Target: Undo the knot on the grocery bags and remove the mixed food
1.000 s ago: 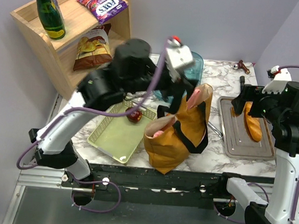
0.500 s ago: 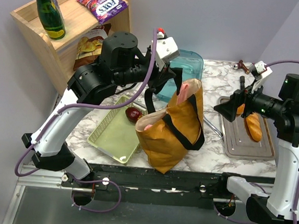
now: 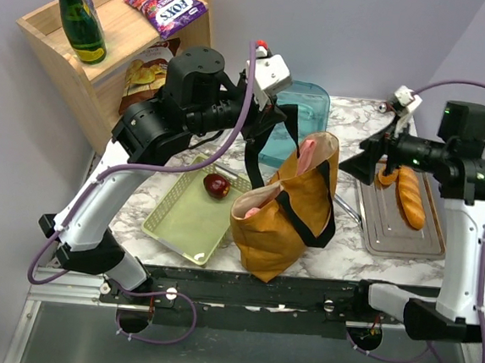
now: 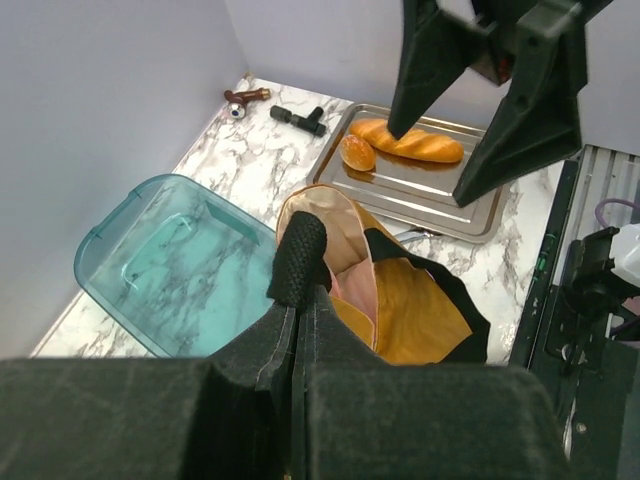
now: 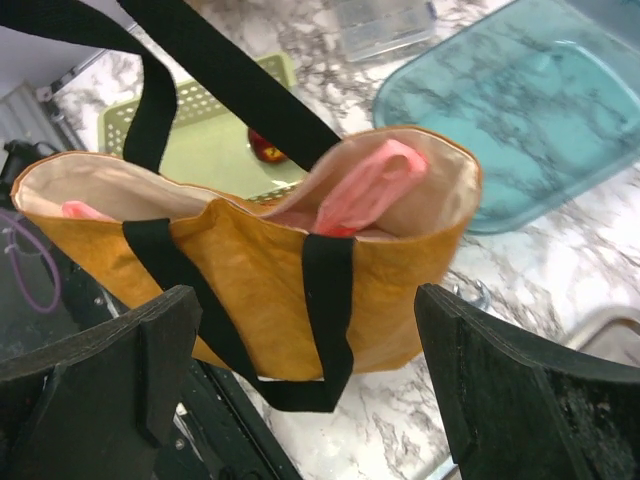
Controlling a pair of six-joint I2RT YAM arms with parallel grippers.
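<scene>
The mustard-orange tote (image 3: 286,215) stands at the table's front middle. My left gripper (image 3: 277,110) is shut on one black strap handle (image 4: 300,255) and holds it up above the tote (image 4: 415,325). The thin pink plastic bag sits inside, and its twisted top (image 3: 307,153) pokes out of the mouth; it also shows in the right wrist view (image 5: 365,185). My right gripper (image 3: 356,159) is open and empty, just right of the tote (image 5: 250,265), level with its mouth. The food is hidden inside the bags.
A green basket (image 3: 180,218) with a dark red apple (image 3: 217,185) lies left of the tote. A teal container (image 3: 308,107) is behind it. A metal tray (image 3: 391,233) with a baguette (image 3: 411,196) is at the right. A wooden shelf (image 3: 107,76) stands at the back left.
My right gripper has swung left from over the tray toward the tote's mouth. My left gripper has pulled the strap left and back, and the tote has swayed left and back.
</scene>
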